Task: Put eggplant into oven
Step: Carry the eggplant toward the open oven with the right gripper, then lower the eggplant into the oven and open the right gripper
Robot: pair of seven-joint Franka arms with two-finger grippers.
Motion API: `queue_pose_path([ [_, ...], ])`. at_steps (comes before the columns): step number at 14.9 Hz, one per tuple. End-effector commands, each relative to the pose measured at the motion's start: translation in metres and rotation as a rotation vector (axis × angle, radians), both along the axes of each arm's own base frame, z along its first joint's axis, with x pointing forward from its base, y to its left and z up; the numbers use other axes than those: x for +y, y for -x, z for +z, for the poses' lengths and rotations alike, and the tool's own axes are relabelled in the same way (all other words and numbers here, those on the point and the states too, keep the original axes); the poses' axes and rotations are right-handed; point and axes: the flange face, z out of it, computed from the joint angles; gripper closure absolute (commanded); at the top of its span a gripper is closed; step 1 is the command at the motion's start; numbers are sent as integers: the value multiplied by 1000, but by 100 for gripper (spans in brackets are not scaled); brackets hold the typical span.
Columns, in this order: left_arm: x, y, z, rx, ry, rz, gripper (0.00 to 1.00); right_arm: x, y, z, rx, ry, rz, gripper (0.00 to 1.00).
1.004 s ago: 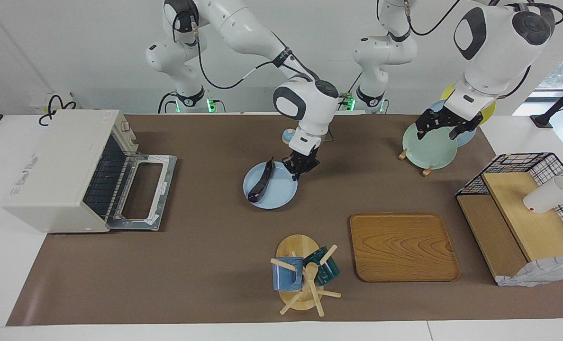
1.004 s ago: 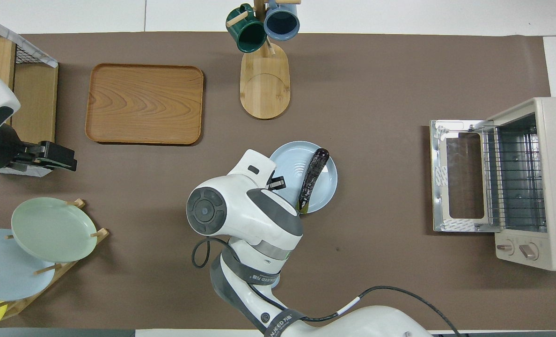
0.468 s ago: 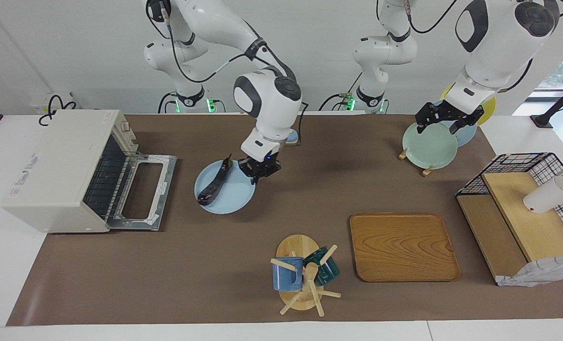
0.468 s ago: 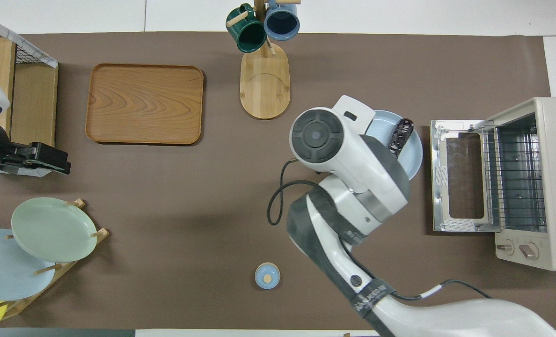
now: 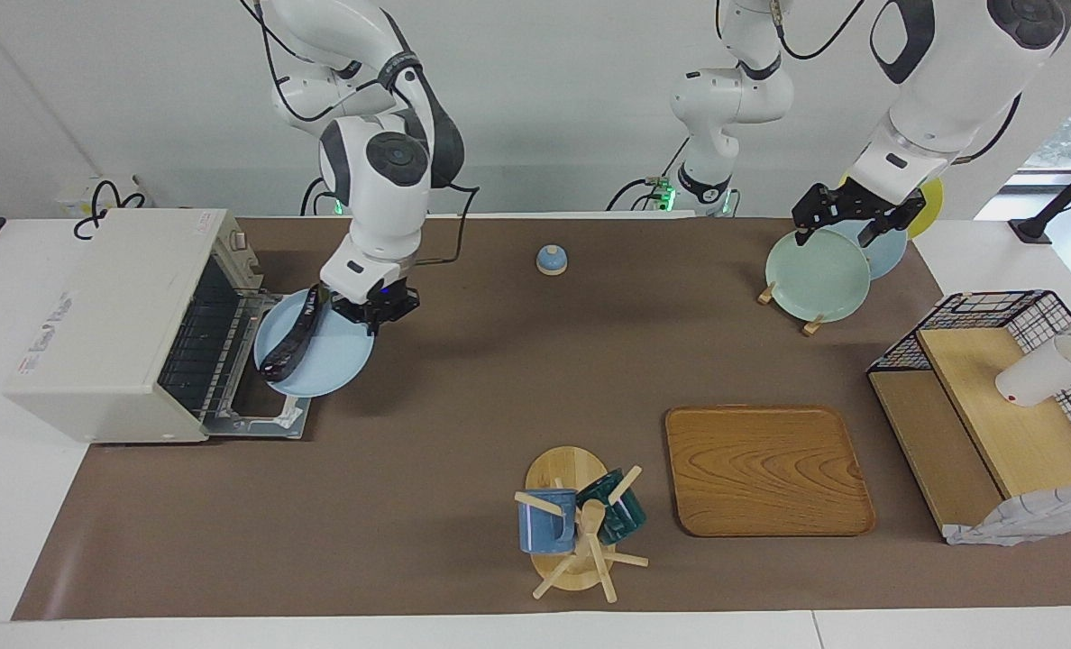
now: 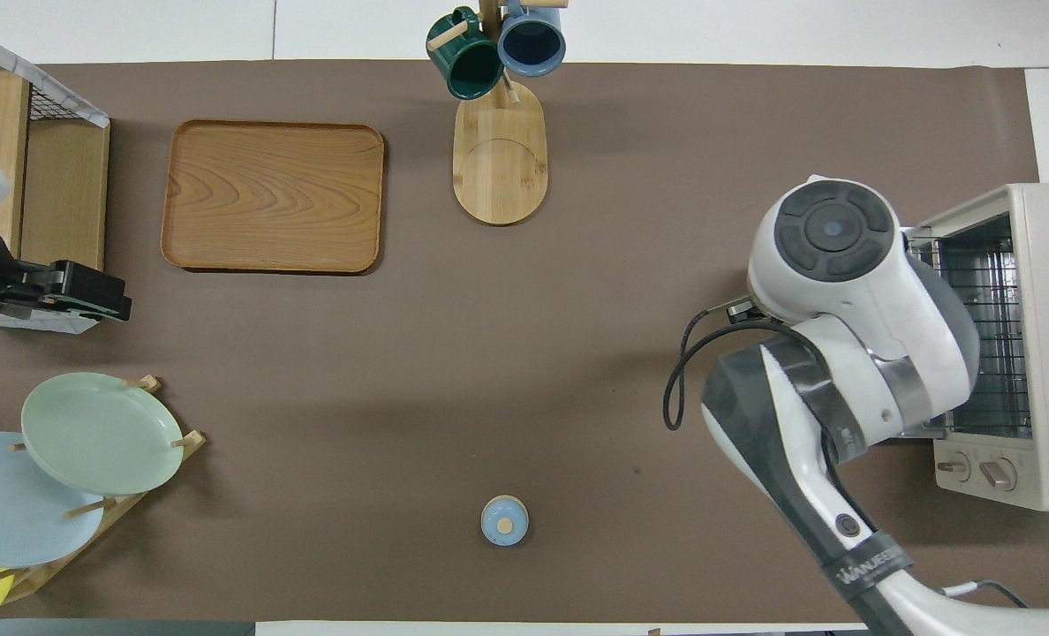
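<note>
We see the right gripper clamped on the rim of a light blue plate, holding it in the air over the oven's lowered door. The eggplant lies lengthwise on this plate, along the edge that faces the oven's open mouth, and has not entered the cavity. In the overhead view the right arm covers the plate and eggplant, so we read both from the facing view alone; only the oven's wire rack shows beside the arm. The left gripper hangs by the wooden shelf's corner at the left arm's end of the table; its fingers appear spread and hold nothing, though the facing view is poor here. A small blue lid sits on the mat near the robots.
</note>
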Motion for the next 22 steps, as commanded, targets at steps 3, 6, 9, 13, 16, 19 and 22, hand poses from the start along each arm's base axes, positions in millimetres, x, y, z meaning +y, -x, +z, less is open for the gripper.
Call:
queue_pose_path([
  [3, -2, -11, 2, -61, 7, 19, 0, -85, 5, -13, 72, -57, -16, 100],
  [6, -4, -13, 2, -54, 7, 16, 0, -125, 13, -23, 106, -101, -35, 100],
  [9, -5, -9, -2, -42, 5, 14, 0, -151, 21, -31, 112, -111, -33, 100],
  [13, -4, -8, -2, -36, 5, 16, 0, -179, 31, -43, 114, -122, -41, 100],
  [16, -5, -8, -1, -39, 5, 12, 0, -186, 37, -55, 61, -131, -35, 100],
  [19, -4, -7, 1, -44, 5, 14, 0, -191, 41, -59, 56, -134, -30, 98],
  [22, 0, -8, 1, -45, 5, 20, 0, -191, 38, -59, 40, -135, -17, 85],
])
